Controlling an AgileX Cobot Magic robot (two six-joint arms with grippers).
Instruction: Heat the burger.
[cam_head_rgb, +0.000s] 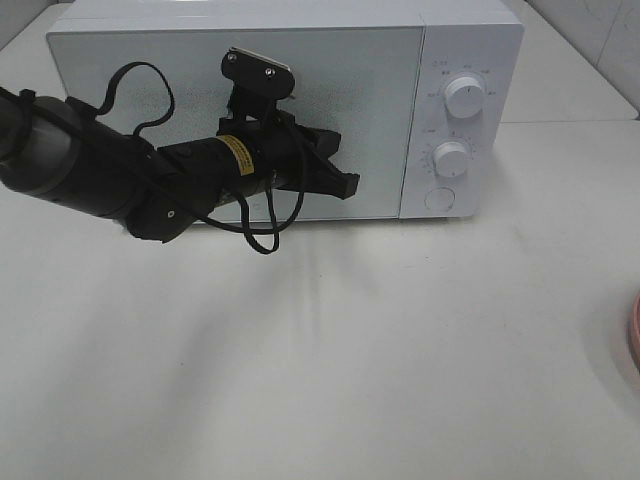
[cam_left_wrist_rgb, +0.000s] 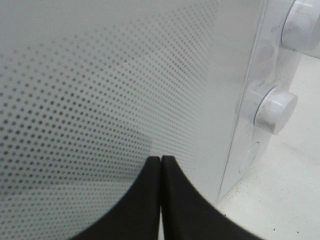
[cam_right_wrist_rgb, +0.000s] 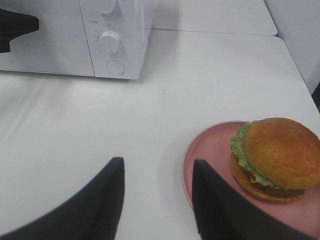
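The burger (cam_right_wrist_rgb: 277, 157), with a golden-brown bun and green lettuce, sits on a round pink plate (cam_right_wrist_rgb: 210, 155). It shows only in the right wrist view. My right gripper (cam_right_wrist_rgb: 157, 197) is open and empty above the table, just beside the plate's near rim. The white microwave (cam_head_rgb: 470, 40) stands at the back with its door (cam_head_rgb: 130, 70) closed. My left gripper (cam_head_rgb: 345, 180) is shut and empty, with its tips right in front of the door near its right edge. The left wrist view shows the closed fingertips (cam_left_wrist_rgb: 150, 175) close to the dotted door glass (cam_left_wrist_rgb: 100, 90).
The microwave has two white knobs (cam_head_rgb: 465, 95) (cam_head_rgb: 452, 158) and a round button (cam_head_rgb: 441, 200) on its right panel. An edge of the pink plate (cam_head_rgb: 634, 340) shows at the far right of the exterior view. A black cable (cam_head_rgb: 262, 235) hangs under the left arm.
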